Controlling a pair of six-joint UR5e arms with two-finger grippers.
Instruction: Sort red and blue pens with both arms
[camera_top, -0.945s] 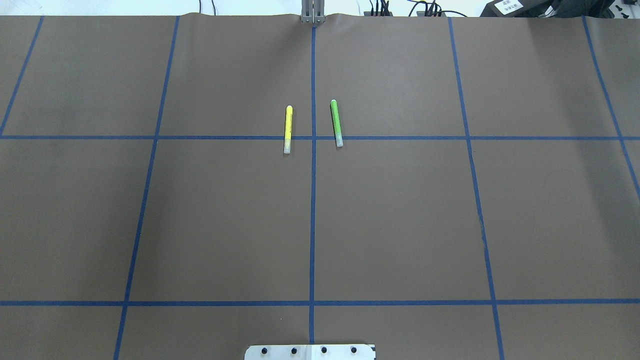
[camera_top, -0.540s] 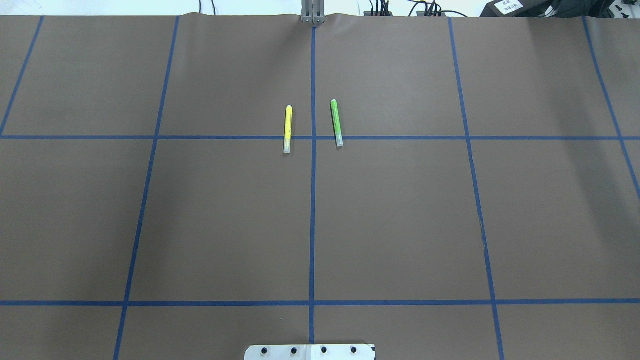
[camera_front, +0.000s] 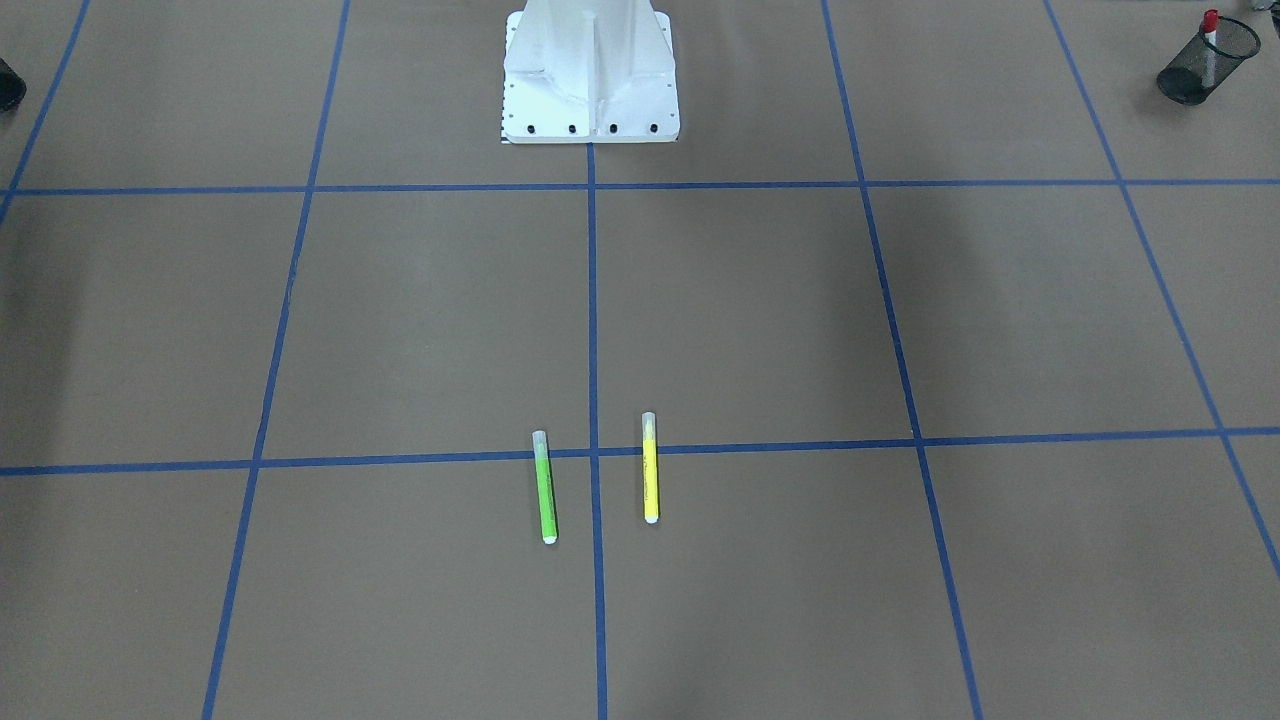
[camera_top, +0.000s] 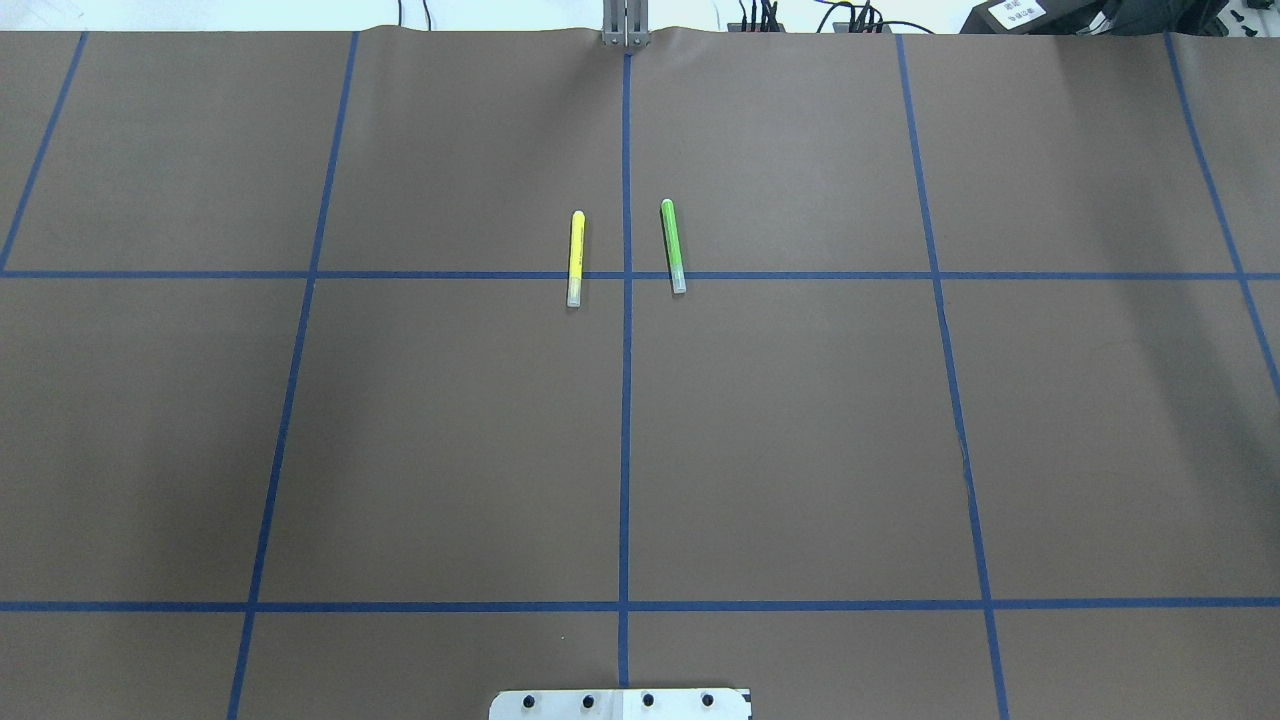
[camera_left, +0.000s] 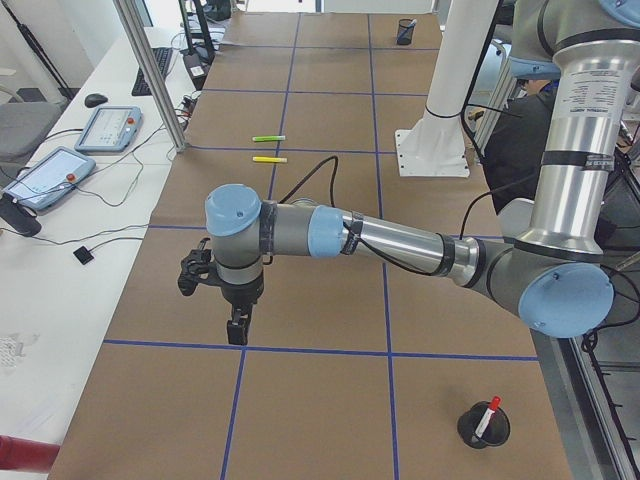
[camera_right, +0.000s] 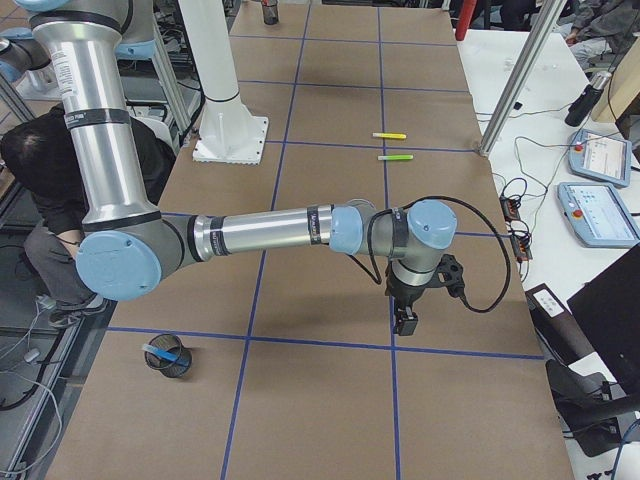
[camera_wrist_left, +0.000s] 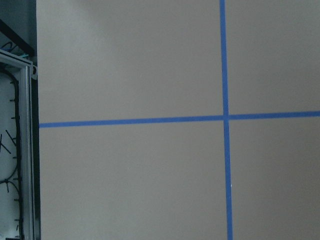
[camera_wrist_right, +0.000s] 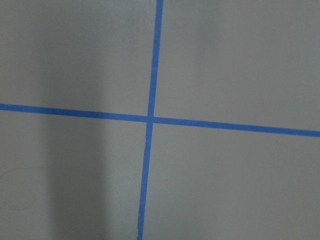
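Note:
The red pen (camera_left: 487, 418) stands in a black mesh cup (camera_left: 483, 428) at the near right of the exterior left view. It also shows in that cup (camera_front: 1195, 62) at the front-facing view's top right. The blue pen (camera_right: 165, 353) lies in another black mesh cup (camera_right: 172, 360) in the exterior right view. My left gripper (camera_left: 236, 328) hangs over bare table near a tape line. My right gripper (camera_right: 405, 322) hangs the same way at the other end. Each shows only in its side view, so I cannot tell whether it is open or shut. Both wrist views show paper and tape, and the left one also the table's edge, a metal rail and cables.
A yellow pen (camera_top: 576, 258) and a green pen (camera_top: 673, 246) lie side by side across a tape line at mid-table. The white pedestal (camera_front: 590, 70) stands at the robot's edge. A person (camera_right: 40, 170) crouches behind the base. Tablets and cables lie beyond the far edge.

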